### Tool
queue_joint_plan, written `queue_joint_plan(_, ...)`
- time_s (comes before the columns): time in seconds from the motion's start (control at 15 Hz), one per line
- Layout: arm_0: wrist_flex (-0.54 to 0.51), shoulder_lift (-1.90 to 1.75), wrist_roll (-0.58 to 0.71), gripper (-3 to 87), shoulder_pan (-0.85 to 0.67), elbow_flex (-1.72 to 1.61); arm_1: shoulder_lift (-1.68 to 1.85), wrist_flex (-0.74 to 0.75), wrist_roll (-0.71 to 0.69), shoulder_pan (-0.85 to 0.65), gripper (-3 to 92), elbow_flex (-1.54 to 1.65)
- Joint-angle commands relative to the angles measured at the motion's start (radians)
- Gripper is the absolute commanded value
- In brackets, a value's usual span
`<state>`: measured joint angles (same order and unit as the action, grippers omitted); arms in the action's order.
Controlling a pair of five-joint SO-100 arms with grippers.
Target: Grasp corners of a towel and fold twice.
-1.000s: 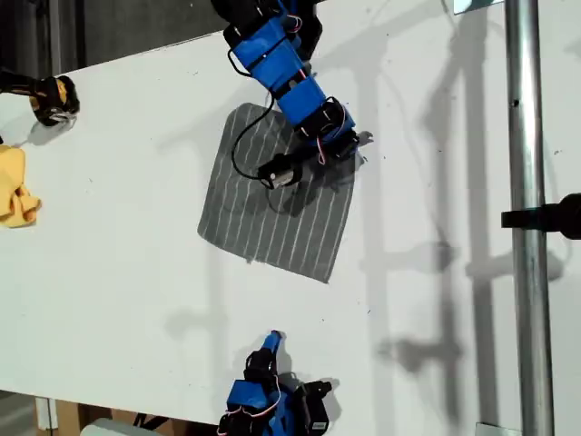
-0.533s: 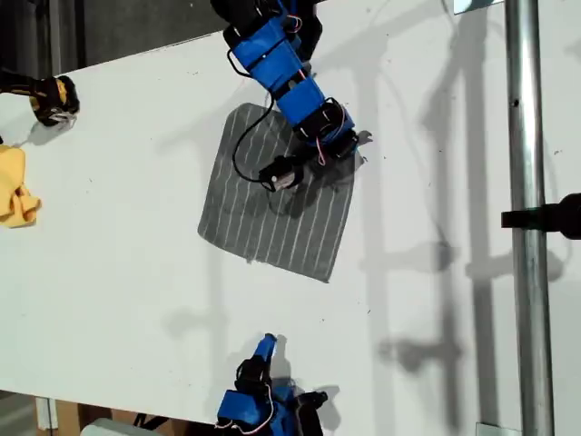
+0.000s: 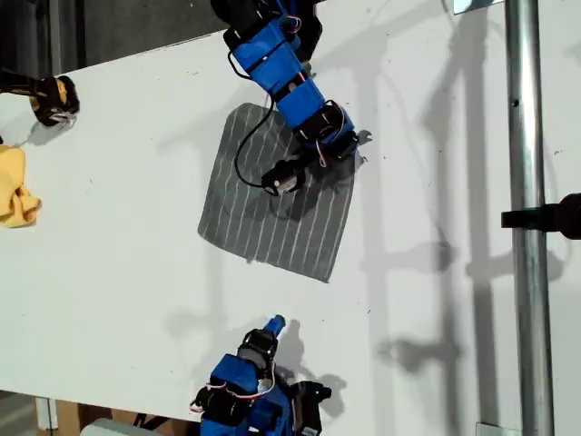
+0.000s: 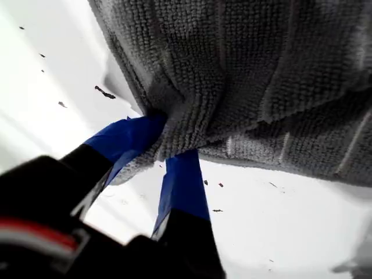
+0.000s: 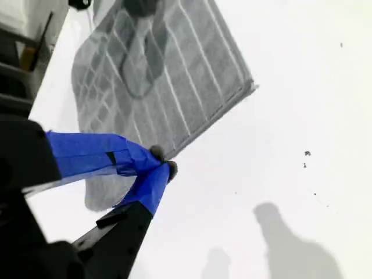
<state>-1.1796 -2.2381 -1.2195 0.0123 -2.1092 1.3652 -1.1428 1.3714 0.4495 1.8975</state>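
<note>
The dark grey, white-striped towel [image 3: 277, 227] lies flat on the white table [image 3: 118, 272], mid-frame in the exterior view. My first gripper [image 3: 357, 143] is at the towel's upper right corner in that view. In the first wrist view its blue fingers [image 4: 125, 139] are shut on the bunched cloth [image 4: 261, 70]. My second gripper [image 3: 275, 324] hovers over bare table below the towel's lower edge in the exterior view. Its tips [image 5: 163, 165] are shut with nothing between them, a short way from the towel [image 5: 168, 75] and its nearest corner [image 5: 253, 87].
A small yellow cloth [image 3: 14, 186] and a black-and-yellow object [image 3: 50, 98] sit at the exterior view's left edge. A metal pole [image 3: 526, 272] with a black clamp [image 3: 554, 216] runs down the exterior view's right side. The first arm's body overhangs the towel's upper part.
My second gripper has moved a little up the exterior view toward the towel's lower edge. The first arm and the towel have hardly moved.
</note>
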Motion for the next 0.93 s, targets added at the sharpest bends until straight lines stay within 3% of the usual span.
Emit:
queue_joint_plan(0.0,0.000,0.206,0.083,-2.6,0.041,0.249,-0.005,0.003,-0.011,-0.015,0.0,-0.009)
queue_joint_plan(0.33,-0.043,0.540,0.250,-2.4,0.072,0.563,-0.006,0.006,-0.011,-0.012,0.0,-0.009)
queue_joint_plan(0.47,-0.077,0.578,0.224,27.2,0.066,0.603,-0.008,0.003,-0.012,-0.012,0.0,-0.011)
queue_joint_plan(0.53,-0.048,0.574,0.273,29.7,0.071,0.601,-0.008,0.003,-0.012,-0.012,0.0,-0.011)
queue_joint_plan(0.87,-0.103,0.586,0.446,38.5,0.078,0.676,-0.011,0.003,-0.012,-0.012,0.0,-0.011)
